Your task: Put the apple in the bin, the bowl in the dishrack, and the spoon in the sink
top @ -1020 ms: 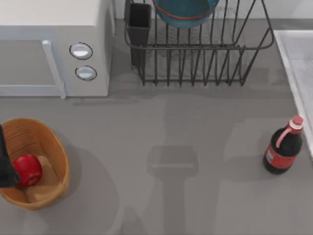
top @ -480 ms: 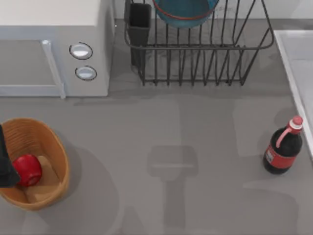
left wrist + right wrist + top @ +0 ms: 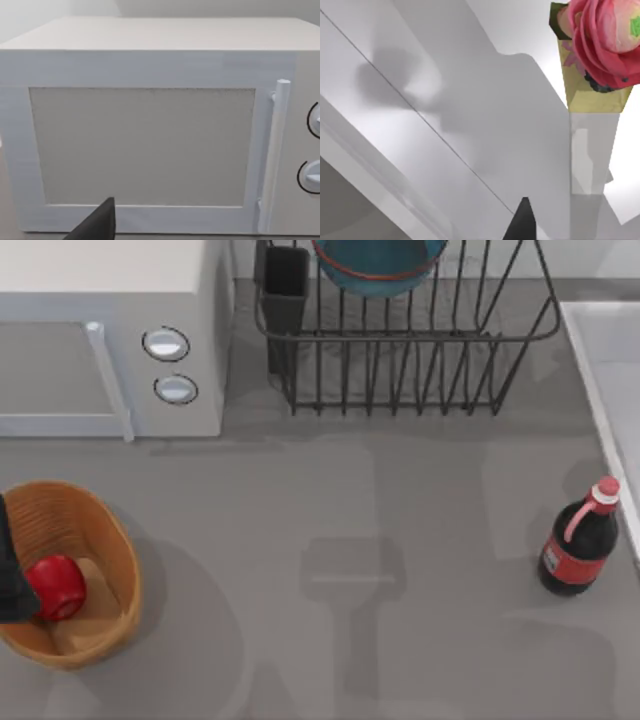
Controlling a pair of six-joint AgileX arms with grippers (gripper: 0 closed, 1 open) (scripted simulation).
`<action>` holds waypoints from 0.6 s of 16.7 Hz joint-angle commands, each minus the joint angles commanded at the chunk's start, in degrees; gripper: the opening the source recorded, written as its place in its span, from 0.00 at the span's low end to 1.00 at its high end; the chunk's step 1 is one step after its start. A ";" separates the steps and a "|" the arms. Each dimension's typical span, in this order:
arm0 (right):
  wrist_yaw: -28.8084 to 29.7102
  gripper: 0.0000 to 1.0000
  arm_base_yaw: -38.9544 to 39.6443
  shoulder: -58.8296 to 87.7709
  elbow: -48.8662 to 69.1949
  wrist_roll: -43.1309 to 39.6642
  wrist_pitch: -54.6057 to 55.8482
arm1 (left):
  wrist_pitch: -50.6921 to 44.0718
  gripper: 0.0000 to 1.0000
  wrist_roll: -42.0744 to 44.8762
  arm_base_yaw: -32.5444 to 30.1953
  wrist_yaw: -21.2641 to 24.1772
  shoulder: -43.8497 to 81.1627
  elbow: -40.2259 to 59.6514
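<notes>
grey tabletop, with my left arm dark at the bin's outer edge.
whether my left claw is open or closed i cannot tell; just beside it the glossy red apple lies inside the woven bin. well away from my claw the blue bowl sits in the dishrack, the white sink beyond that, a red-capped bottle near its rim. a microwave faces my left wrist.
</notes>
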 joint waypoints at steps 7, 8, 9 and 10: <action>0.20 0.00 0.36 12.26 19.18 0.09 -6.38 | 0.00 1.00 0.00 0.00 0.00 0.00 0.00; 0.23 0.00 0.38 13.68 21.33 0.10 -7.10 | 0.00 1.00 0.00 0.00 0.00 0.00 0.00; 0.26 0.00 0.41 14.82 22.87 0.11 -7.67 | 0.00 1.00 0.00 0.00 0.00 0.00 0.00; 0.28 0.00 0.44 15.55 23.80 0.11 -8.04 | 0.00 1.00 0.00 0.00 0.00 0.00 0.00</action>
